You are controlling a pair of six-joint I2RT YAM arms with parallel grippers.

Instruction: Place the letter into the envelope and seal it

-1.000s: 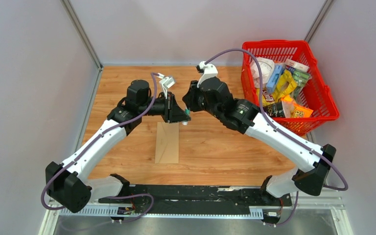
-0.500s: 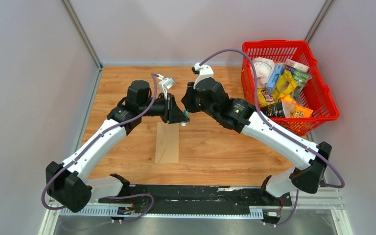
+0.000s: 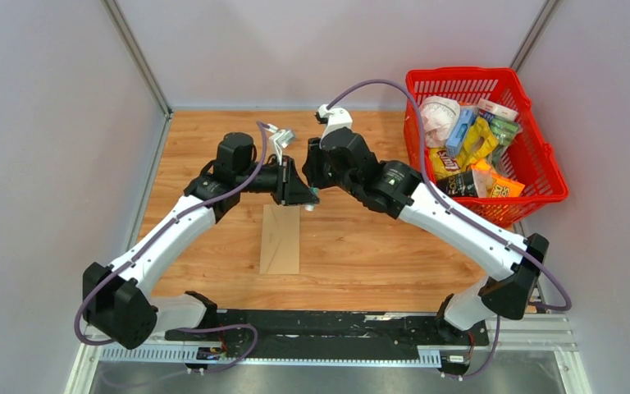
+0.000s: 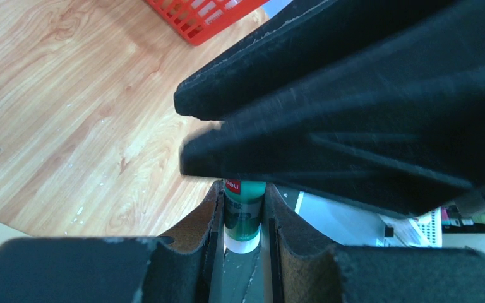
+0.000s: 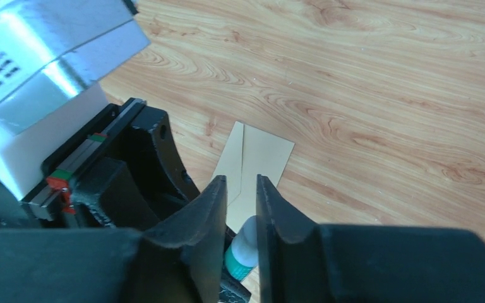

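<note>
The left end effector [image 4: 242, 190] clamps a green glue stick [image 4: 243, 218] above the desk [image 3: 361, 246]. The right end effector [image 5: 242, 192] straddles its white cap [image 5: 245, 245]; the jaws are opening. The envelope [image 3: 280, 240] lies flat beneath them.

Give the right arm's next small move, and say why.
Probably close the right end effector on the white end of the glue stick and pull, likely uncapping it: the left end effector clamps the stick, the right one straddles that end, and the envelope lies below.
</note>
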